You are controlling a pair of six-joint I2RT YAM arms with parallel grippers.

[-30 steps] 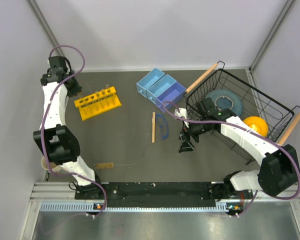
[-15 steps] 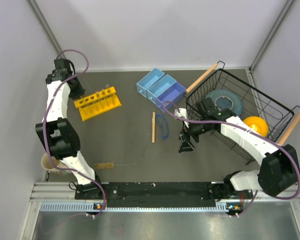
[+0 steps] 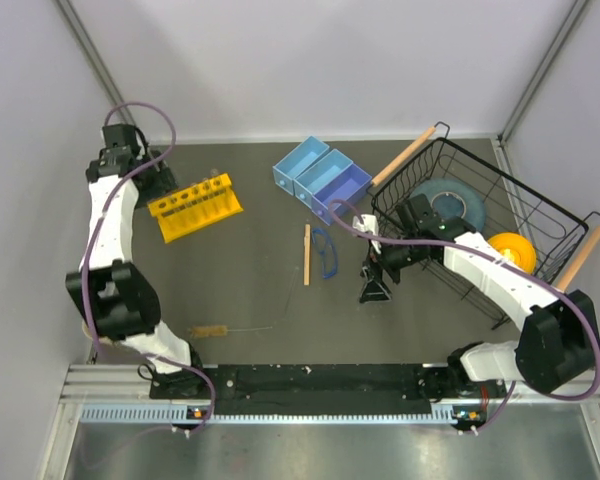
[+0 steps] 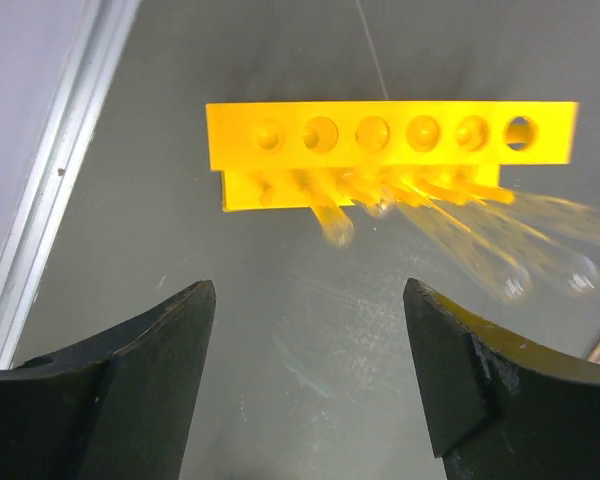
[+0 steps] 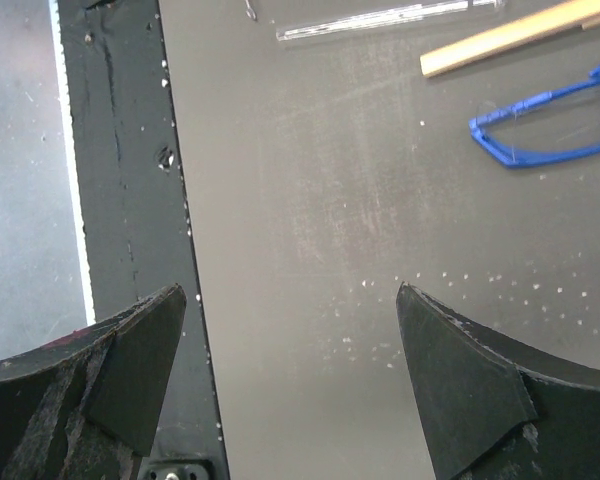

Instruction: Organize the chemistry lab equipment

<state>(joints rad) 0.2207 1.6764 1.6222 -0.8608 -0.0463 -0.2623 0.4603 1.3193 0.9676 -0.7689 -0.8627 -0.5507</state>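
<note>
Progress: partway. Glass tubes [image 4: 330, 222] sit in yellow rack [image 4: 390, 133] at far-left of desk [image 3: 240, 270]; end hole looks vacant. Loose tube [image 5: 380, 20] lies flat near wooden stick [image 3: 306, 254]. Stick and safety glasses [image 3: 325, 252] mid-desk, brush [image 3: 210, 330] near front edge: all unsorted. Nothing visible in blue bins [image 3: 322, 178]. Left tool [image 4: 308, 300] wide, holding nothing, just beside rack. Right tool [image 5: 290, 300] wide, holding nothing, near glasses. Room: left arm tight in wall corner; basket [image 3: 515, 175] close behind right arm; mid-desk open.
</note>
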